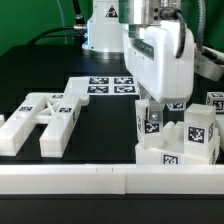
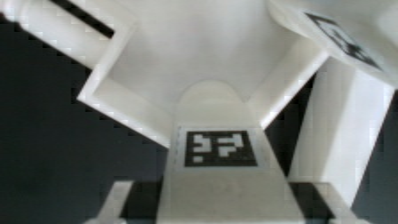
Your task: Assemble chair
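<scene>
My gripper is pressed together on a chunky white plastic chair piece that carries a black-and-white square tag, and it pinches the piece near the upper end. In the wrist view the same piece runs out ahead of me with its tag facing the camera.

The piece stands upright at the exterior view's right, over a squat white plastic block. I cannot tell whether the two are touching or already joined. Just beside them, further to the exterior view's right, stand more white tagged blocks. Well apart, at the exterior view's left, a white plastic frame of bars lies flat on the black worktop. The marker board lies behind that frame.

I judge the held piece to be stiff and light. It looks like hard moulded plastic that will not bend or crush in my grip, and it should carry easily. Its faces look smooth, so I expect it to be slippery and liable to twist or slide if it meets resistance while being seated.

The best hold is across two flat, opposite faces, square on, so the piece cannot pivot. A hold high on the piece, as now, leaves the lower end free to enter its mate. The blocks beside it are close, so I have little room to swing without knocking them.
</scene>
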